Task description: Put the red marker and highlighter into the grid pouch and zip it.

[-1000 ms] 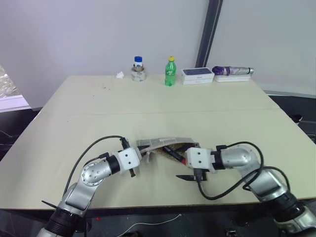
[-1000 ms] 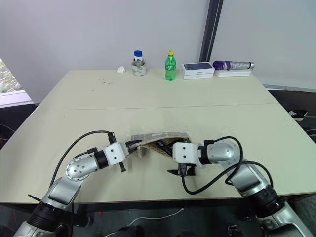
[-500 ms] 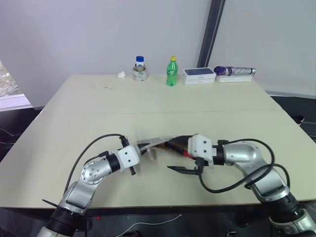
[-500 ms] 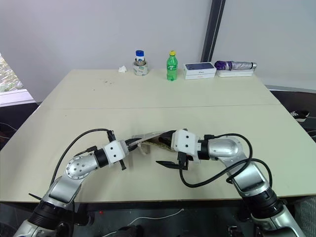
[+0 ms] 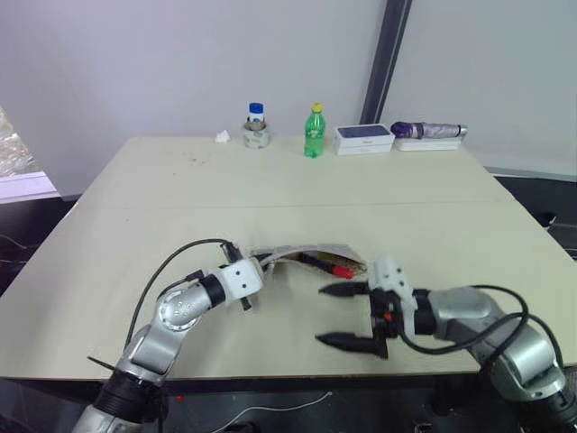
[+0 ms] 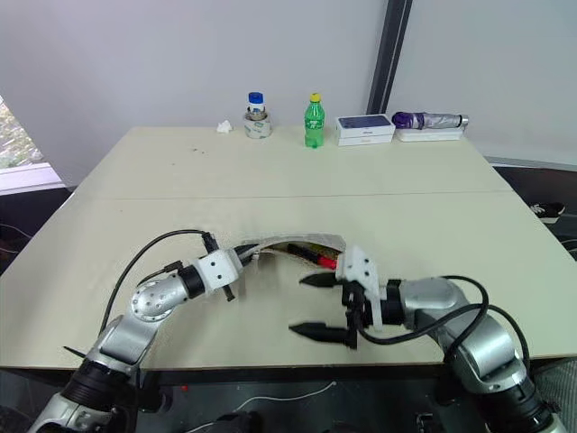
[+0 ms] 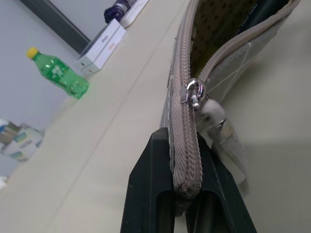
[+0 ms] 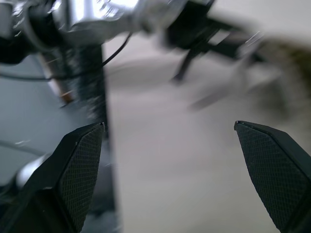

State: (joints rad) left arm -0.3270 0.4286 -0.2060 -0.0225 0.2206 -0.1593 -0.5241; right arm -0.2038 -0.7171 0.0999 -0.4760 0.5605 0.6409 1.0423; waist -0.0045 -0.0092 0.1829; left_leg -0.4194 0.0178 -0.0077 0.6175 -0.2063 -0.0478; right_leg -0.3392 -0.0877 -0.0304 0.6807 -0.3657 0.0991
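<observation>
The broad, pale beige tabletop (image 5: 135, 207) carries everything. Along its far edge stand a white flat box with a dark blue lid (image 5: 363, 137), a second white box (image 5: 424, 142) with a folded purple umbrella (image 5: 425, 130) lying on top, a green plastic bottle with a yellow cap (image 5: 312, 132), a roll of clear tape (image 5: 256, 137) with a small blue-capped jar on it, and a scrap of crumpled white paper (image 5: 220, 137).

Near the front edge lies the grid pouch (image 5: 306, 257), a flat grey fabric case with a white grid pattern, its zipper undone and its mouth gaping. The left gripper (image 7: 187, 194) is pressed together on the pouch's zipper end, pinching the fabric seam just below the silver zipper slider (image 7: 193, 92), and holds that end slightly raised.

The right gripper (image 5: 347, 316) hovers just in front of the pouch's open end with its black fingers (image 8: 80, 160) spread wide and nothing between them.

The red marker (image 5: 326, 265), a slim black barrel with a red cap end, lies in the pouch's mouth, the red tip poking out toward the right gripper.
</observation>
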